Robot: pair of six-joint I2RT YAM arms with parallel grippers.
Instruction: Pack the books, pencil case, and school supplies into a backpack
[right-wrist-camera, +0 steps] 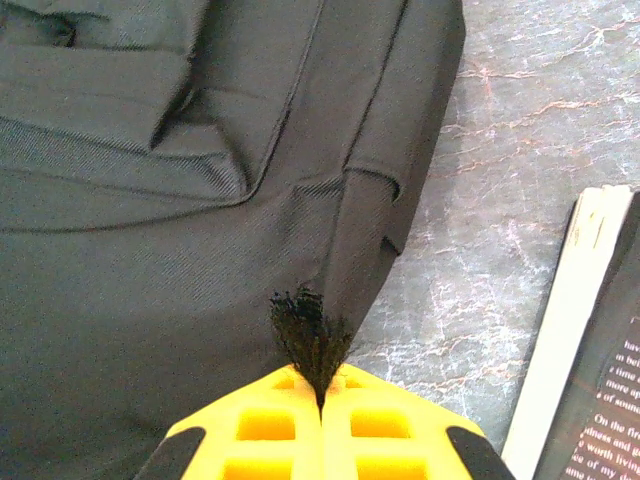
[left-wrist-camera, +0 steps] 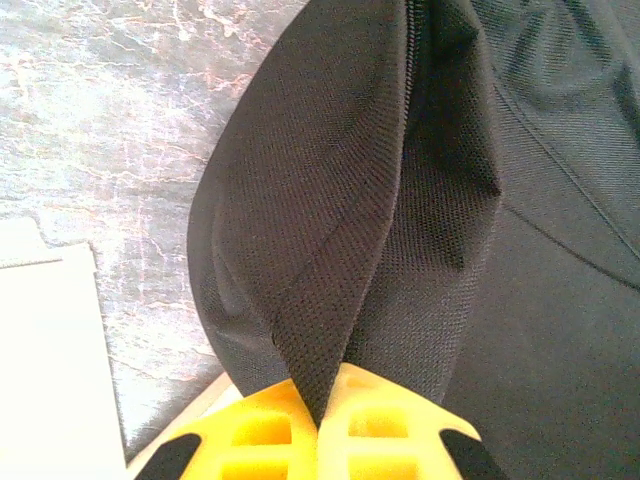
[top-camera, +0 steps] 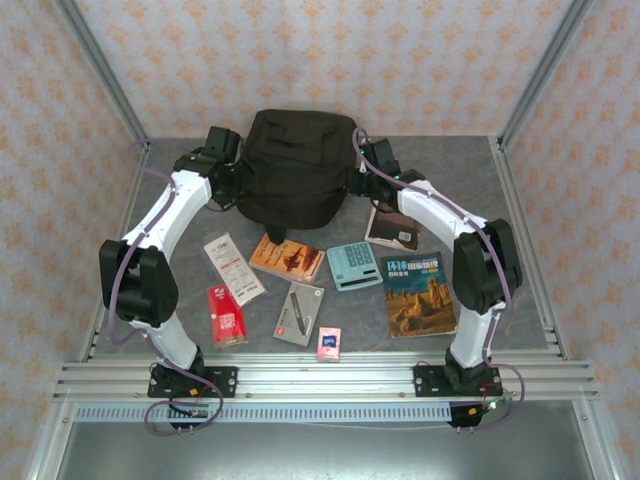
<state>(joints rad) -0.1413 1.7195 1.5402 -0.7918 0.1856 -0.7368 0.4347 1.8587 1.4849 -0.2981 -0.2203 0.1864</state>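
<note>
Packing: judged not begun. Backpack (top-camera: 295,165) sits at the far middle of the desk (top-camera: 460,170), whether unzipped cannot be told. Lying loose nearer the arm bases: orange book (top-camera: 288,257), black book (top-camera: 392,228), desert-rocks book (top-camera: 420,293), calculator (top-camera: 353,265), blue-and-pink box (top-camera: 328,343), red packet (top-camera: 227,315), white-and-red card (top-camera: 234,267), grey flat box (top-camera: 300,312) — all left to load. Left jaws: clamped on a fabric fold beside the zip, backpack's left flank. Right jaws: clamped on a frayed black tab, right flank.
</note>
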